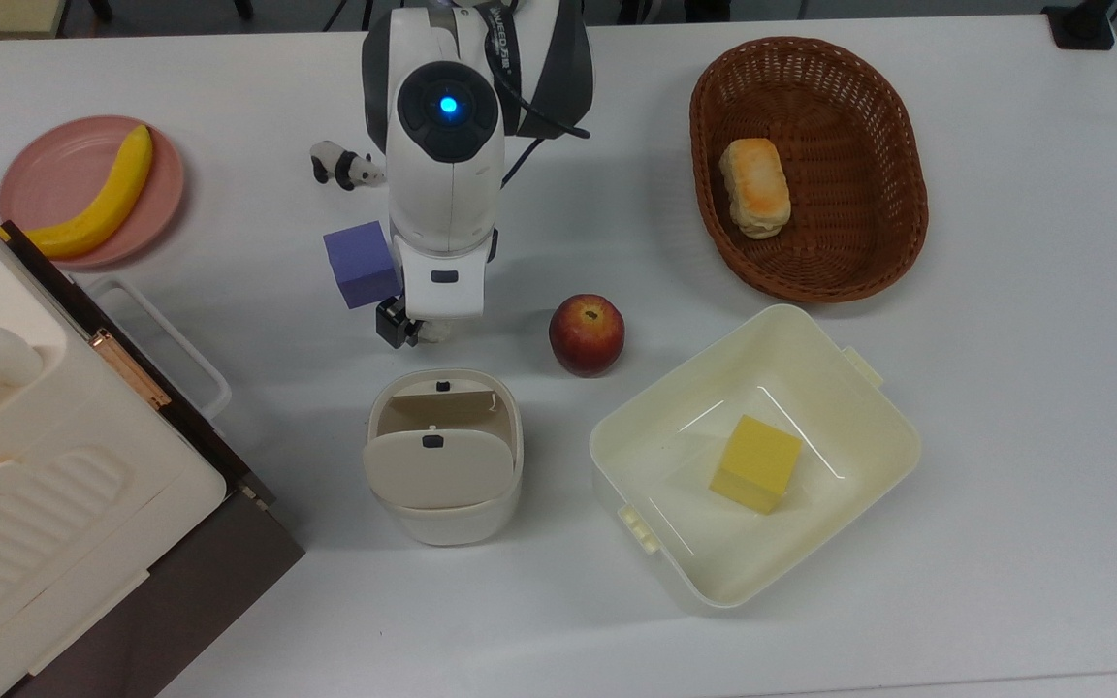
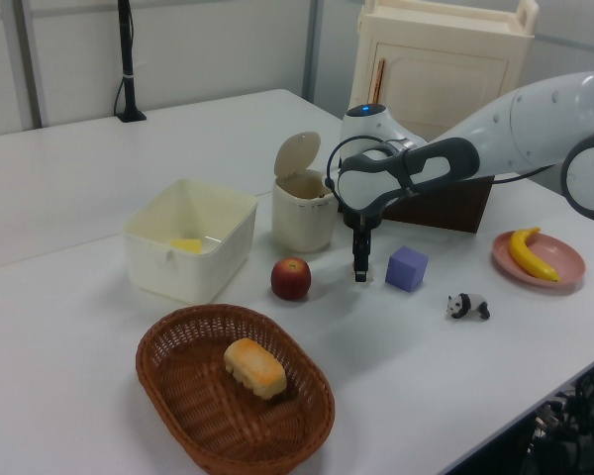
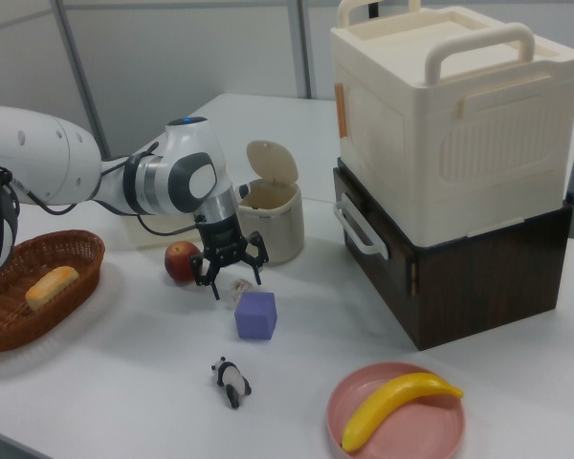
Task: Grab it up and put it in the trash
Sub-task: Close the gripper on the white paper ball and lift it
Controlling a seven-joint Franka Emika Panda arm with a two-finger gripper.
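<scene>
The claw [image 3: 235, 279] hangs low over the paper wad [image 3: 237, 292], and its two fingers [image 3: 259, 267] are spread apart, one on each side of the wad. The wad sits on the white table [image 1: 1005, 388]. In the top view, a bit of it peeks out under the arm [image 1: 434, 333].

The trash bin [image 1: 443, 456] is near the wad, with its flap lid tipped up. A purple block [image 1: 360, 264] sits just beside the claw. A red apple [image 1: 586, 334] is on the wad's other side. A little panda toy [image 1: 346, 166] stands farther off, past the block.
</scene>
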